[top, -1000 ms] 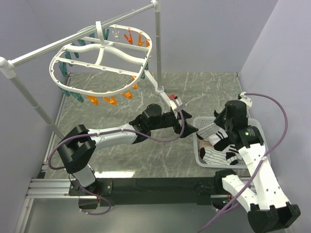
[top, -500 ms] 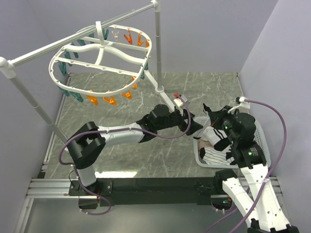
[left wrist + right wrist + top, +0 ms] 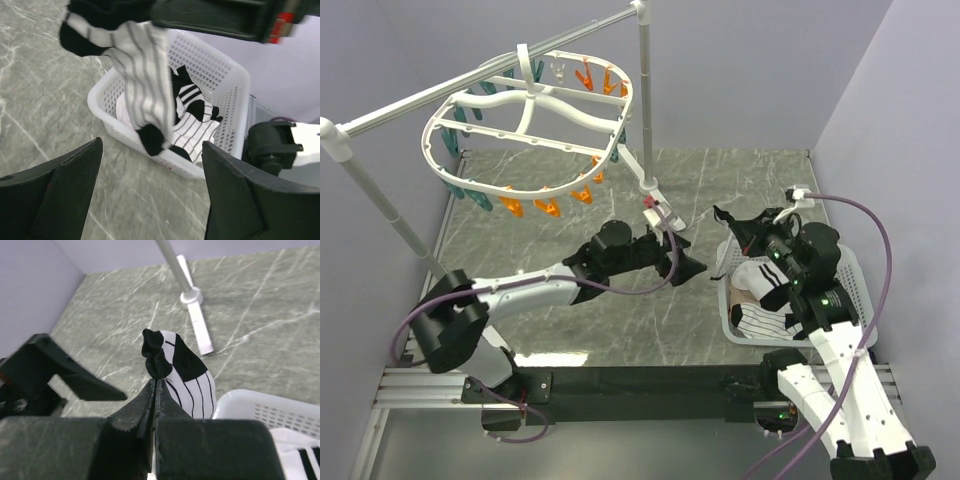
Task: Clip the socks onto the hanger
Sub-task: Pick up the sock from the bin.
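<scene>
Right gripper [image 3: 155, 387] is clenched on the black cuff of a striped sock [image 3: 145, 80]. The sock hangs free, black toe down, over the far-left corner of the basket [image 3: 235, 70], not touching the rim as far as I can tell.

Left gripper [image 3: 688, 258] is released with jaws wide and nothing in them. It sits just left of the hanging sock and points at it.

The basket sits right of centre on the table [image 3: 570, 320]. Inside is a tangle of socks: a black one with white bands [image 3: 192, 97], a white one with thin black stripes [image 3: 192, 130] and a pinkish-beige bit [image 3: 740, 297] at the left wall. Can't count them.

The hanger [image 3: 530, 110] hangs from the rail [image 3: 420, 95] at far left, well apart from the sock.

Hard to read: from the top view the held sock blurs into the dark gripper, and the right arm covers much of the basket. The left wrist view cuts off the right gripper at the top edge.
</scene>
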`<act>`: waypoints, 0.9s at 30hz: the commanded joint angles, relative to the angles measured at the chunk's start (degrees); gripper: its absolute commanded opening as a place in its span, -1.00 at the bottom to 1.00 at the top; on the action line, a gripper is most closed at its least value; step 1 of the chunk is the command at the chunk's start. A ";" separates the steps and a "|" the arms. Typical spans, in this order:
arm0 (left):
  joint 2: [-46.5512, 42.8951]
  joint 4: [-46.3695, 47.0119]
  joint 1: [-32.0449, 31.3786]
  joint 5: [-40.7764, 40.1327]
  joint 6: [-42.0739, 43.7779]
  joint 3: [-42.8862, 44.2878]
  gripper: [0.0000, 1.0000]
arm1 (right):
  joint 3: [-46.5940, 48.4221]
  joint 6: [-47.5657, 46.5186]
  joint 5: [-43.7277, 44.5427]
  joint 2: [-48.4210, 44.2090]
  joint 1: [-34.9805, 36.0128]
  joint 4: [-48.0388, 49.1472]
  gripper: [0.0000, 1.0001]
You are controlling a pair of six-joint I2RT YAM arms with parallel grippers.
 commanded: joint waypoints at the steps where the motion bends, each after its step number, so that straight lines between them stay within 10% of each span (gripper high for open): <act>1: -5.82 -1.37 -0.73 -1.97 0.54 -3.41 0.71 | -1.14 -1.86 -5.89 1.66 0.46 6.50 -1.00; 9: -19.27 -3.22 -0.74 -8.92 -2.89 -14.14 0.73 | -2.63 -1.78 -4.68 1.06 3.71 9.42 -1.00; 17: -20.25 -6.04 -0.56 -13.76 -4.47 -15.37 0.74 | -0.10 4.99 28.25 -6.67 3.71 -12.78 -1.00; 27: -18.31 -5.51 1.28 -13.85 -5.17 -15.46 0.75 | 2.89 -4.93 33.45 -8.18 3.80 -15.37 -1.00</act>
